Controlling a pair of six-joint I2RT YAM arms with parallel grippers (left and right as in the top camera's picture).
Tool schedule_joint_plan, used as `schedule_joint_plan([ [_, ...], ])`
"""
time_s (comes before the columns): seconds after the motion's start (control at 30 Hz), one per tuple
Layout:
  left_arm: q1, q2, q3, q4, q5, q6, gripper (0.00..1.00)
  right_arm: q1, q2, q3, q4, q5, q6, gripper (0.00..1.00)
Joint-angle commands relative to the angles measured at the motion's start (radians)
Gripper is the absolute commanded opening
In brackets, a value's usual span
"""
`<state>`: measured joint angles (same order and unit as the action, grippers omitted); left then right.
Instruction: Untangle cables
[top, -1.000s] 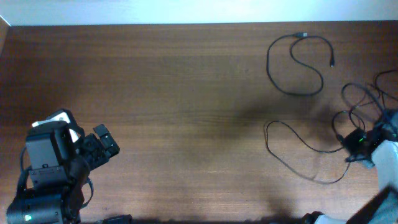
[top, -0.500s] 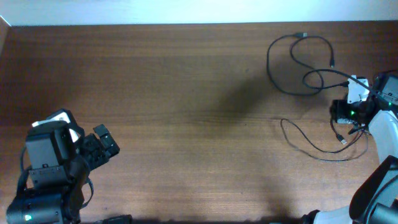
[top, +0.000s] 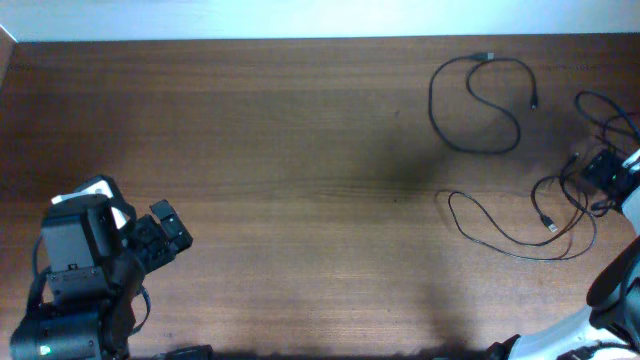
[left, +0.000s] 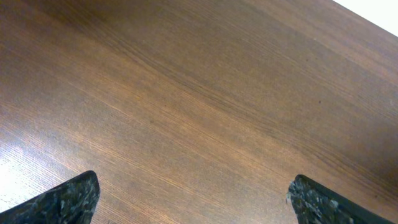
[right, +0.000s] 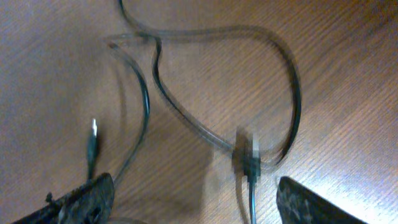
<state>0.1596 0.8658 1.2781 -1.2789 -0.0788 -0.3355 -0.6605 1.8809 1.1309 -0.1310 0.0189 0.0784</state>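
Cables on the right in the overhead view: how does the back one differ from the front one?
The back cable lies in a tight S-shaped curl; the front cable sprawls in a wider, looser loop. The back cable sits clear of the robot; the front cable runs to just under the open right claw. Both are thin, black and flat on the table.

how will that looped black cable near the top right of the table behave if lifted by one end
Likely floppy: the looped cable lies in loose curves flat on the table, so it should drape and trail rather than hold shape. Probably light, being very thin. It lies apart from the other cables, so it would likely lift without dragging them.
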Motion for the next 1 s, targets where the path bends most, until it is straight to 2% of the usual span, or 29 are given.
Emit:
schedule_joint_plan([
  [0.0, 0.003, -0.002, 0.001, 0.001, 0.003, 0.012, 0.99, 0.000, 0.042, 0.014, 0.070, 0.003, 0.013, 0.83],
  [0.1, 0.003, -0.002, 0.001, 0.001, 0.003, 0.012, 0.99, 0.010, 0.109, 0.014, 0.132, -0.014, 0.013, 0.82],
  [0.13, 0.003, -0.002, 0.001, 0.001, 0.003, 0.012, 0.99, 0.024, 0.137, 0.014, 0.159, -0.020, 0.013, 0.77],
  [0.17, 0.003, -0.002, 0.001, 0.001, 0.003, 0.012, 0.99, 0.040, 0.140, 0.014, 0.198, -0.035, 0.013, 0.61],
  [0.2, 0.003, -0.002, 0.001, 0.001, 0.003, 0.012, 0.99, 0.053, 0.140, 0.015, 0.245, -0.037, 0.013, 0.35],
  [0.23, 0.003, -0.002, 0.001, 0.000, 0.003, 0.012, 0.99, 0.055, 0.140, 0.015, 0.271, -0.036, 0.012, 0.04],
  [0.3, 0.003, -0.002, 0.001, 0.001, 0.003, 0.012, 0.99, 0.039, 0.136, 0.068, 0.272, -0.003, 0.004, 0.04],
  [0.37, 0.003, -0.002, 0.001, 0.001, 0.003, 0.012, 0.99, 0.009, 0.119, 0.230, 0.137, -0.007, -0.039, 0.04],
  [0.43, 0.003, -0.002, 0.001, 0.001, 0.003, 0.012, 0.99, 0.007, 0.119, 0.442, -0.035, 0.031, -0.269, 0.04],
  [0.47, 0.003, -0.002, 0.001, 0.001, 0.003, 0.012, 0.99, 0.005, 0.119, 0.537, -0.078, 0.118, -0.261, 0.04],
  [0.57, 0.003, -0.002, 0.001, 0.001, 0.003, 0.012, 0.99, 0.005, 0.148, 0.563, -0.168, 0.122, -0.239, 0.04],
  [0.6, 0.003, -0.002, 0.001, 0.001, 0.003, 0.012, 0.99, 0.006, 0.175, 0.563, -0.212, 0.133, -0.239, 0.29],
  [0.63, 0.003, -0.002, 0.001, 0.001, 0.003, 0.012, 0.99, 0.006, 0.202, 0.563, -0.261, 0.134, -0.239, 0.98],
  [0.77, 0.003, -0.002, 0.001, 0.001, 0.003, 0.012, 0.99, 0.006, 0.114, 0.564, -0.285, 0.121, -0.239, 0.98],
  [0.9, 0.003, -0.002, 0.001, 0.001, 0.003, 0.012, 0.99, 0.023, -0.097, 0.564, -0.296, -0.259, -0.227, 0.98],
  [0.97, 0.003, -0.002, 0.001, 0.001, 0.003, 0.012, 0.99, 0.090, -0.229, 0.564, -0.237, -0.537, -0.212, 0.98],
])
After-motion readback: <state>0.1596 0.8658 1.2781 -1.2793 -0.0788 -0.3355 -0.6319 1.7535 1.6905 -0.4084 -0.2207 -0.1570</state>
